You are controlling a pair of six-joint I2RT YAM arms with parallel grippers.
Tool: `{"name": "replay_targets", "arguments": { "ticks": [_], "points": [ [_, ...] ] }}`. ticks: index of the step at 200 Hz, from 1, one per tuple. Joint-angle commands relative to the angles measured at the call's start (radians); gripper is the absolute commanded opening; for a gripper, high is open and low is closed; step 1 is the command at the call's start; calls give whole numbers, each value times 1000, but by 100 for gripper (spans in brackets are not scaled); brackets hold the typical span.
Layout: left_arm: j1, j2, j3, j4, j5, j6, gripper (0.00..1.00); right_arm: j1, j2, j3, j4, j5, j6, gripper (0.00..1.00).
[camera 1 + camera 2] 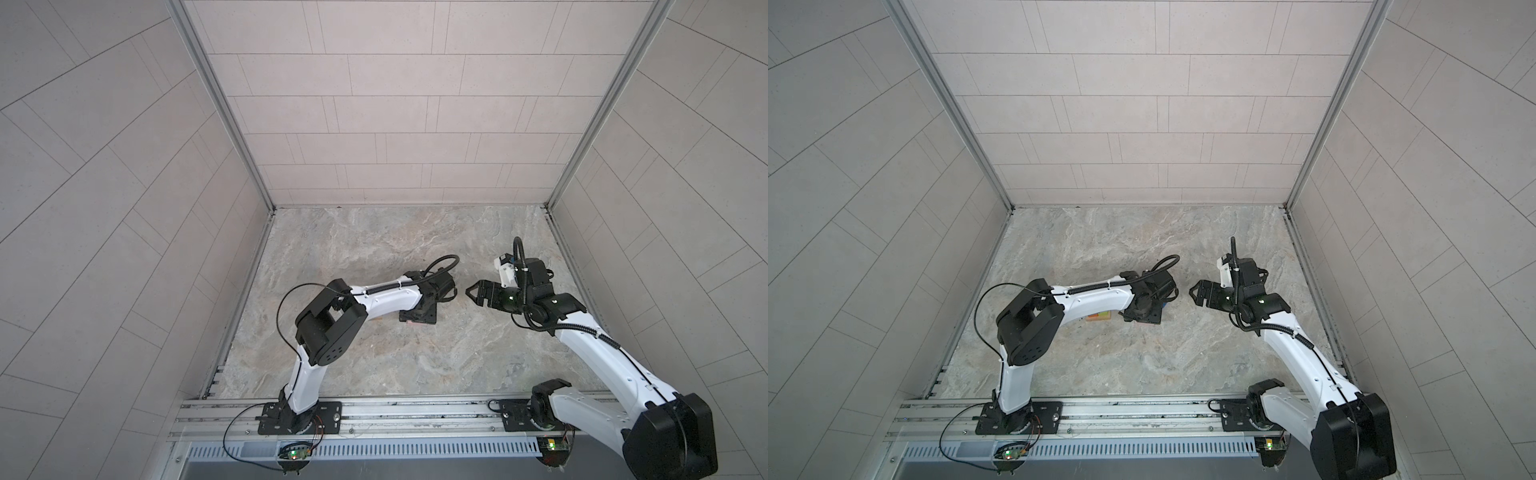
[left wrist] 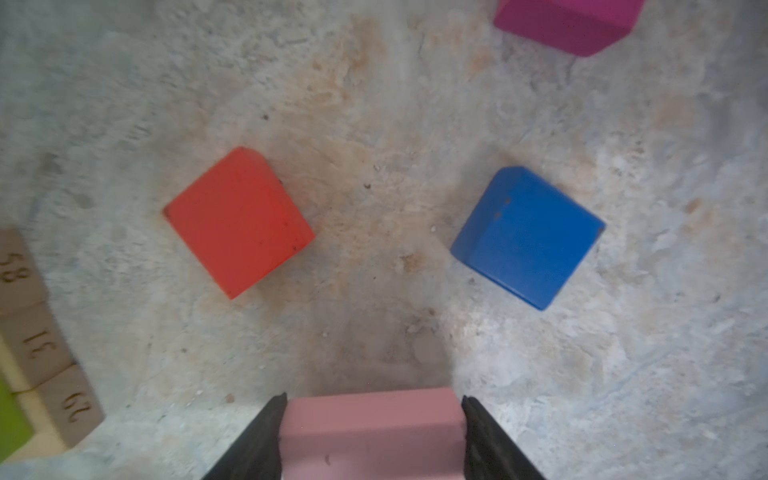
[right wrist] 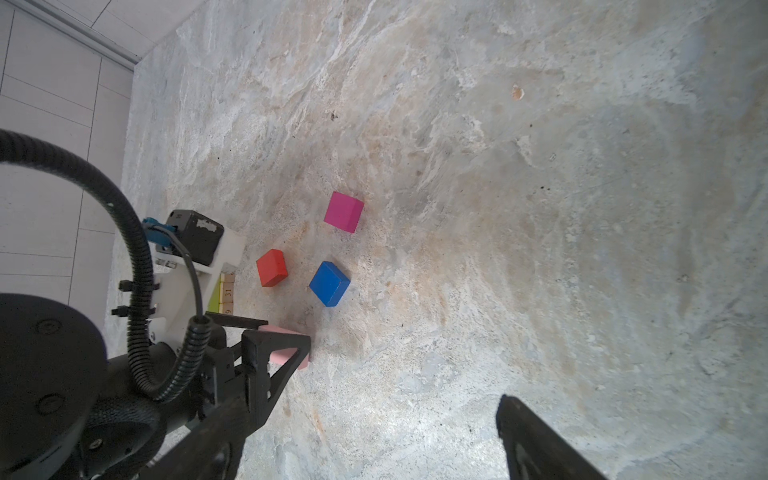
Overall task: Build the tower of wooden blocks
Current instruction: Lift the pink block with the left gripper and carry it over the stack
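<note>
Counted on wrist cams: 3 loose cubes on tabletop (image 3: pixel 498 166), i.e. red cube (image 2: pixel 239 222), blue cube (image 2: pixel 528 237), magenta cube (image 3: pixel 344 212); 1 pink oblong (image 2: pixel 370 432); 3 numbered tan bars (image 2: pixel 33 332) side by side w/ 1 lime oblong (image 2: pixel 10 419) on them. Mostly hidden under left arm (image 1: pixel 1096 297) in both top views; only an orange/lime sliver of tower (image 1: pixel 1099 316) seen there. Left gripper (image 2: pixel 374 399) pointing down, fingers pressed on both sides of pink oblong, near red & blue. Right gripper (image 1: pixel 472 296) angled down, facing left arm, spread wide, holding nothing.
</note>
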Motion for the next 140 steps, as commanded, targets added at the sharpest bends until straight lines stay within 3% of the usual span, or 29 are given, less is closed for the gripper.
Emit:
{"name": "replay_targets", "arguments": {
  "ticks": [1, 102, 140],
  "points": [
    [14, -81, 55, -97, -43, 49, 52, -3, -3, -6, -19, -13, -22, 94],
    [217, -297, 70, -290, -94, 185, 54, -1, 13, -9, 78, -132, -14, 94],
    [298, -343, 51, -311, -43, 214, 54, 26, 35, -13, 145, -195, -6, 94]
  ]
}}
